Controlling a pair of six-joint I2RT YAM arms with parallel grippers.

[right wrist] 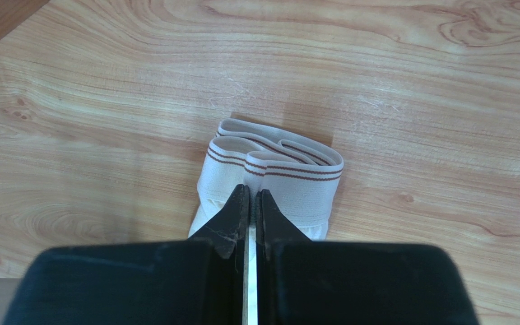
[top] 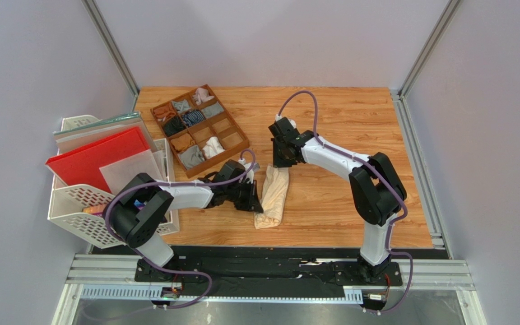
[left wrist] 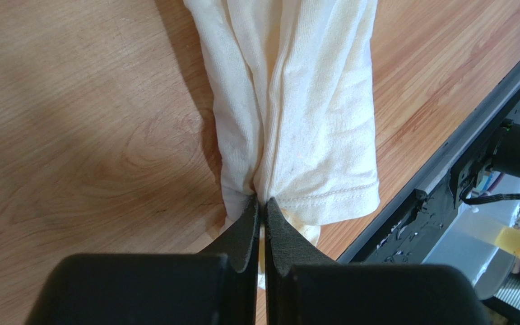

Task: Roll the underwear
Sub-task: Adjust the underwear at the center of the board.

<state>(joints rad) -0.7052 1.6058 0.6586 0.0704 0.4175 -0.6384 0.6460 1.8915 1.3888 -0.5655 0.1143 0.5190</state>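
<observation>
The cream-beige underwear (top: 273, 195) lies folded into a long narrow strip on the wooden table, running from far to near. My left gripper (top: 256, 202) is shut on its near hem end (left wrist: 310, 135), with cloth pinched between the fingertips. My right gripper (top: 282, 161) is shut on the far end, at the striped waistband (right wrist: 290, 177). Both pinches sit low at the table surface. No white brief lies on the table. A white cloth bundle (top: 213, 145) sits in a tray compartment, and I cannot tell what it is.
A wooden divided tray (top: 237, 145) with small grey, brown and dark rolled garments stands at the back left. A white mesh basket (top: 73, 203) with red and white folders stands at the left edge. The black base rail (left wrist: 446, 169) runs along the near edge.
</observation>
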